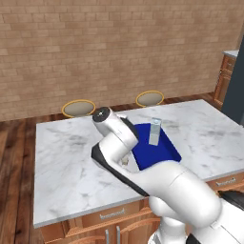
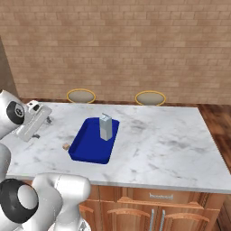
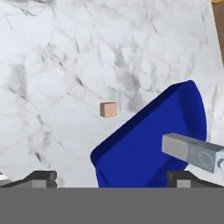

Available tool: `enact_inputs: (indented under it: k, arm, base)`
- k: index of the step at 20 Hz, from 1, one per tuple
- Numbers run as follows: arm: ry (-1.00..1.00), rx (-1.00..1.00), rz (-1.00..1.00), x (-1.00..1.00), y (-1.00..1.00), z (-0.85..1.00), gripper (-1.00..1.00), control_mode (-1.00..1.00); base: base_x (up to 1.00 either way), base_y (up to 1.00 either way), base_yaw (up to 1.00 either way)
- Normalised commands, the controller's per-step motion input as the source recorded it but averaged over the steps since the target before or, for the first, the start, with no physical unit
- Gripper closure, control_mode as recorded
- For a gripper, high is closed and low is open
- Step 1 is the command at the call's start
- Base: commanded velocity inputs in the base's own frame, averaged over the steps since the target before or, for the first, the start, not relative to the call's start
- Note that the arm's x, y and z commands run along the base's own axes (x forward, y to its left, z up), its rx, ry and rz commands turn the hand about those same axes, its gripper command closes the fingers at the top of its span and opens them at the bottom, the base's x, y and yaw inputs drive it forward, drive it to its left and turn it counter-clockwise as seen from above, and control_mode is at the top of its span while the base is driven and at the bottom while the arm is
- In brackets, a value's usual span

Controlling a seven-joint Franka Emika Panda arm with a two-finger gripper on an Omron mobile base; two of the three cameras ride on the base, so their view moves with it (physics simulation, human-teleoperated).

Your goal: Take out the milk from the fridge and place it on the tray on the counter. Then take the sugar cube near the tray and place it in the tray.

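Milk [image 2: 105, 127] upright inside tray [image 2: 85, 149], toward far end. Tray on counter [image 2: 171, 149], left of centre. Sugar cube [image 2: 66, 146] on marble just beside tray's left rim, apart from it. Gripper [image 3: 111, 177] above counter left of tray, jaws spread wide, nothing held. Two stools [image 2: 150, 98] beyond far edge.

Tray [image 2: 85, 151] sits on the table [image 2: 171, 144], roughly mid-left from the right base cam. Milk [image 2: 105, 127] stands upright in the tray, toward its far end. Sugar cube [image 2: 66, 146] is on the table just beside the tray's left edge, not touching afaict. Two stools [image 2: 150, 97] behind the table's far side, w/ a brick wall [image 2: 117, 45] behind them. Pincer [image 2: 43, 127] hangs over the table left of the cube.
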Motion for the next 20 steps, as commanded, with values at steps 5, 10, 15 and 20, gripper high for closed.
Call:
enact_inputs:
  k: [5, 10, 15, 20]
  arm:
    - [0.27, 0.06, 0.01, 0.00, -0.06, -0.22, -1.00, -1.00]
    - [0.20, 0.14, 0.02, 0.00, -0.17, -0.25, -1.00, -1.00]
    - [0.15, 0.07, 0.08, 0.00, -0.20, -0.19, -1.00, -1.00]
    - [0.16, 0.02, 0.11, 0.00, -0.25, -0.07, -1.00, -1.00]
  base:
    - [0.00, 0.00, 0.00]
    - [0.00, 0.00, 0.00]
    - [0.00, 0.00, 0.00]
    - [0.00, 0.00, 0.00]
